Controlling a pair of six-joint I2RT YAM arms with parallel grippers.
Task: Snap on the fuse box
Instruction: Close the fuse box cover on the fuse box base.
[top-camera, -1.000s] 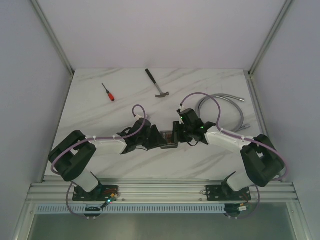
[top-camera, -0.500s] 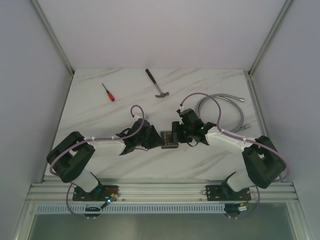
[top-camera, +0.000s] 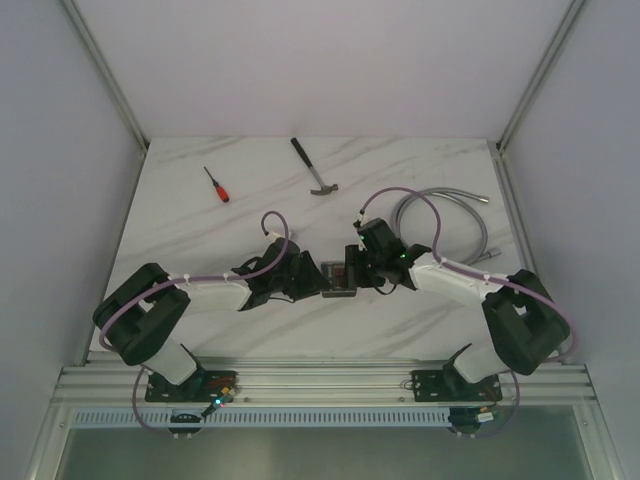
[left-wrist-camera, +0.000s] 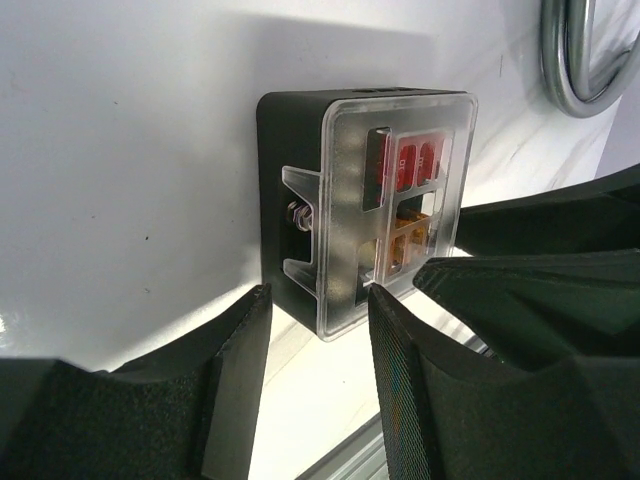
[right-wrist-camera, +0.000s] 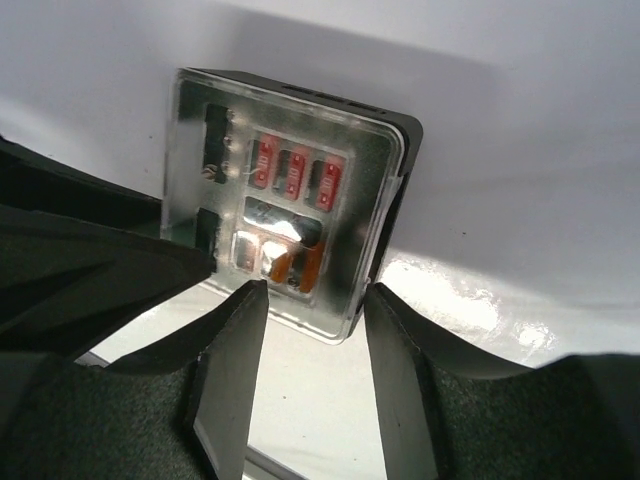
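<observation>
The fuse box (top-camera: 340, 276) is a black base under a clear cover, with red and orange fuses showing through. It sits mid-table between both arms. My left gripper (top-camera: 322, 279) meets it from the left and my right gripper (top-camera: 357, 271) from the right. In the left wrist view the fuse box (left-wrist-camera: 370, 200) has its near corner between the jaws of the left gripper (left-wrist-camera: 315, 291), one tip on the black base and one on the cover. In the right wrist view the right gripper (right-wrist-camera: 310, 286) pinches the fuse box (right-wrist-camera: 290, 200) the same way across another corner.
A hammer (top-camera: 315, 168) and a red-handled screwdriver (top-camera: 217, 185) lie at the back of the table. A coiled metal hose (top-camera: 445, 225) lies at the right behind the right arm, and its loop shows in the left wrist view as the hose (left-wrist-camera: 575, 60).
The left arm has edged slightly toward the box. The box and the right gripper stay where they were.
</observation>
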